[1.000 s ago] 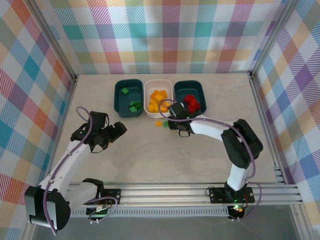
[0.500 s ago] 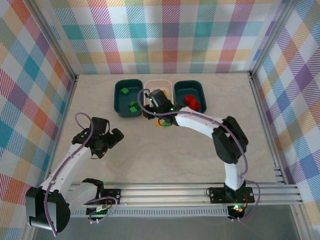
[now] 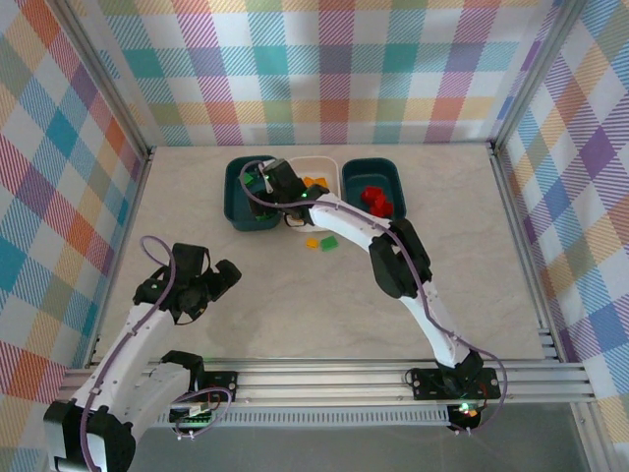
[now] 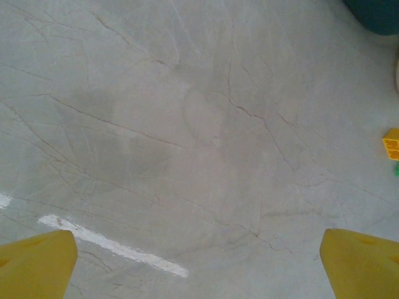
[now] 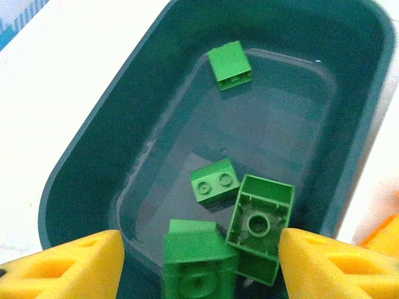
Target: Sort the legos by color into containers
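Observation:
My right gripper [image 3: 266, 183] [image 5: 201, 244] hangs open over the left dark teal container [image 3: 234, 202] [image 5: 93, 156]. Several green legos lie in it. One green lego [image 5: 199, 258] sits loose between my fingers, touching neither. The white container [image 3: 324, 161] holds orange-yellow legos [image 3: 315, 181]. Red legos [image 3: 374, 200] lie in the right teal container [image 3: 394, 183]. An orange-yellow lego [image 3: 313, 243] [image 4: 391, 143] and a green lego [image 3: 328, 242] lie on the table in front of the white container. My left gripper [image 3: 224, 278] [image 4: 199, 249] is open over bare table.
The right arm stretches diagonally across the table [image 3: 295, 305] and over the white container. A white paint streak [image 4: 112, 244] marks the tabletop under the left gripper. Plaid walls and metal rails [image 3: 344, 372] close in the table.
The right gripper swung left from beside the red container to above the left teal one and opened, letting go of a green lego. The left arm drew back slightly toward the near edge.

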Tool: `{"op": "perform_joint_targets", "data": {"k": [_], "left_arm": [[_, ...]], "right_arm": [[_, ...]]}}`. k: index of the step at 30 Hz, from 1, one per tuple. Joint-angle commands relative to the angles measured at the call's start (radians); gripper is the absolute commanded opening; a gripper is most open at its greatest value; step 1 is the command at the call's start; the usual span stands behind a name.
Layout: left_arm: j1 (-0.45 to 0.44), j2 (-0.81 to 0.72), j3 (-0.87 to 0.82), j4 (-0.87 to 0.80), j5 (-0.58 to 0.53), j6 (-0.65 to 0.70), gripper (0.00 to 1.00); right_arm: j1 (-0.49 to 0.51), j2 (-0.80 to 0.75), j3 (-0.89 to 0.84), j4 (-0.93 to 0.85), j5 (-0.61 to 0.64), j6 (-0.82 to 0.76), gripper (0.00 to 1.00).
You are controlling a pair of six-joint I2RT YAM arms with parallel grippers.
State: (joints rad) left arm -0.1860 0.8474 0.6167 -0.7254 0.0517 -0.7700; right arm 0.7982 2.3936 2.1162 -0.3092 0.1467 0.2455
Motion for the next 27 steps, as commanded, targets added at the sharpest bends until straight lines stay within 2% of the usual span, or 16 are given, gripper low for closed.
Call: {"op": "perform_joint_targets", "data": {"k": [1,7,13,17,22,27], "left_arm": [[0.014,-0.004,-0.007,0.026,0.028,0.006,1.0],[0.014,0.033,-0.021,0.089,0.072,-0.006,1.0],[0.013,0.102,-0.064,0.202,0.14,-0.015,1.0],[0.005,0.162,-0.059,0.283,0.211,-0.019,1.0],[-0.014,0.192,-0.038,0.288,0.214,-0.017,1.0],[-0.02,0.156,-0.039,0.25,0.201,-0.011,1.0]], "right_arm": [[0.008,-0.098,-0.02,-0.052,0.07,-0.009,0.68],[0.012,-0.422,-0.544,0.135,0.175,-0.001,0.71],[0.0,-0.577,-0.862,0.113,0.194,-0.033,0.72],[-0.023,-0.576,-0.906,0.071,0.144,-0.06,0.74],[-0.049,-0.515,-0.878,0.059,0.104,-0.077,0.75],[-0.082,-0.439,-0.825,0.043,0.097,-0.08,0.73]]}}
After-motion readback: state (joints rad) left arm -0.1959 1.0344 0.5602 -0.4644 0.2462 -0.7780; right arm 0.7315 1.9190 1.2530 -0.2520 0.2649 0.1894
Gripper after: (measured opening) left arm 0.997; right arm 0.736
